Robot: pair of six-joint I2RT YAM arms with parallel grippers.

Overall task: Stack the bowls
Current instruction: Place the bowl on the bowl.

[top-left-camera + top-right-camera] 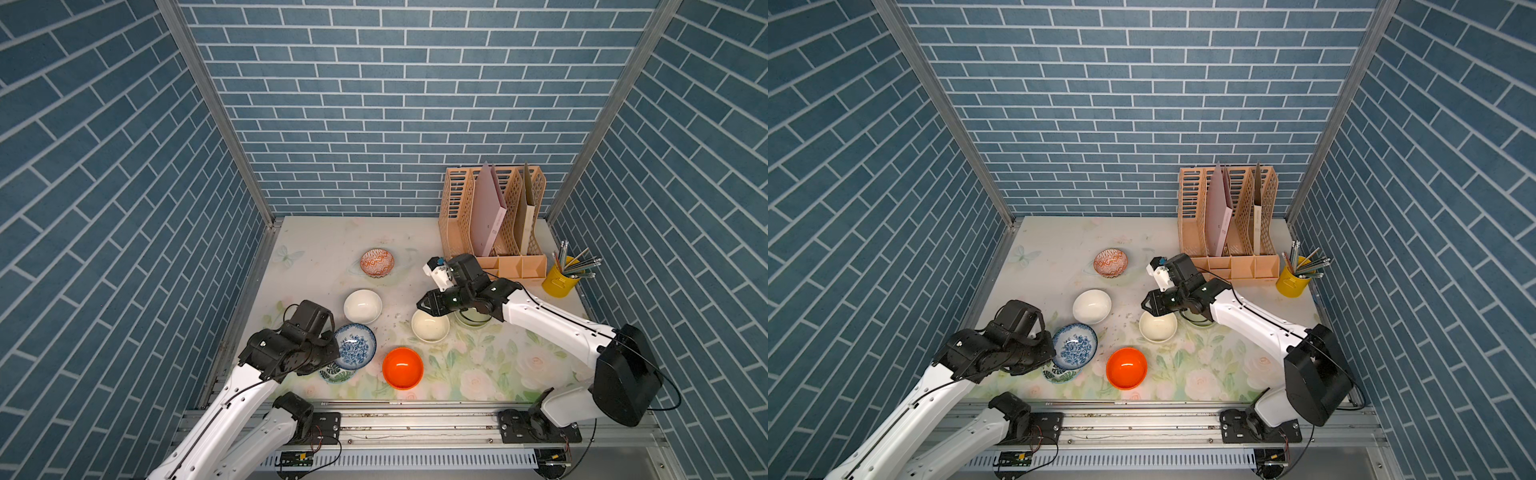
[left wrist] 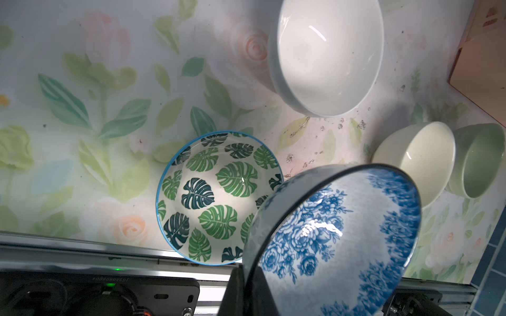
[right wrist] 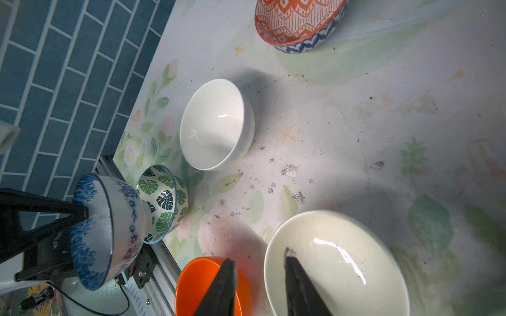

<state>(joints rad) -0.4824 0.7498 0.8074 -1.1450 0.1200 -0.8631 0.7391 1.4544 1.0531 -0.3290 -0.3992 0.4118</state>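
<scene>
Top views: tabletop (image 1: 316, 249) is open toward the far-left corner. Red-orange bowl (image 1: 377, 262) sits alone mid-far. White bowl (image 1: 362, 306), cream bowl (image 1: 430, 326) & orange bowl (image 1: 402, 368) ring a small free patch at centre. L arm enters from the near-left corner, R arm from the near-right, covering most of pale green bowl (image 1: 471, 322).

L wrist: L gripper (image 2: 246, 284) clamps the rim of blue floral bowl (image 2: 336, 240), tilted, partly over leaf bowl (image 2: 216, 197) at the near edge.

R wrist: R gripper (image 3: 258, 255) fingers apart, hovering above cream bowl, not pinching.
</scene>
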